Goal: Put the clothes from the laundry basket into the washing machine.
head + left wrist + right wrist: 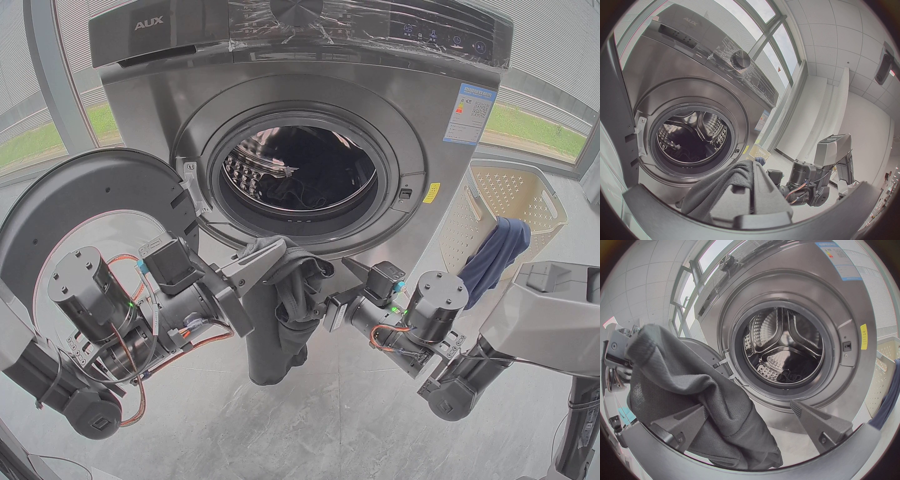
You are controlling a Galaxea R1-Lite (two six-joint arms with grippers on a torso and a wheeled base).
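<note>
Basket (520, 187) right of washing machine (156, 106)

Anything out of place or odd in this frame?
Nothing spilled or damaged. A blue garment hangs half out over the laundry basket rim, and crinkled plastic film wraps the washing machine control panel. The grey garment dangles from the left end effector, below the drum opening.

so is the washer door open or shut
Open. The door is swung out to the robot's left, and the drum shows through the round opening with dark clothes lying inside.
</note>
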